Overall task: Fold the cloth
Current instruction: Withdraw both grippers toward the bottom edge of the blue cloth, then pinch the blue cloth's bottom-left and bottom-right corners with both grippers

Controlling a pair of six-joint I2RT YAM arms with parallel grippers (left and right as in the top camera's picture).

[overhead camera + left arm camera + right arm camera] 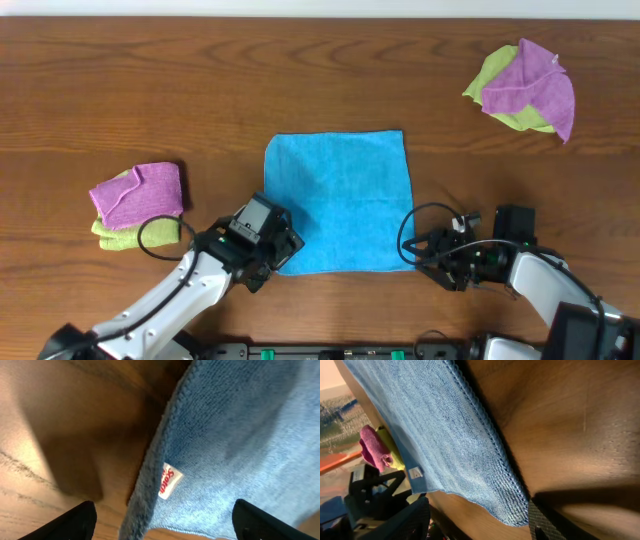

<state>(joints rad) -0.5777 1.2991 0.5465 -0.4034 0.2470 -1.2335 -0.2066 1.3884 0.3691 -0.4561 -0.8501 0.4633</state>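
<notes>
The cloth (pixel 338 200), a bright blue fuzzy square with a stitched edge, lies flat on the wooden table (pixel 150 90) at the centre of the overhead frame. A small white tag (pixel 170 481) near its edge bears red script too blurred to read. The left gripper (pixel 278 252) and right gripper (pixel 425 255) gape wide at its lower corners, gripping nothing.

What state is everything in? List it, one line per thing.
Bright blue square microfibre cloth: flat, unfolded.
Left claw: open, straddling the cloth's near corner.
Right claw: open at its other near corner.
Purple cloth on lime-green cloth, left: folded stack.
Purple and lime-green cloths, far right: crumpled heap.
</notes>
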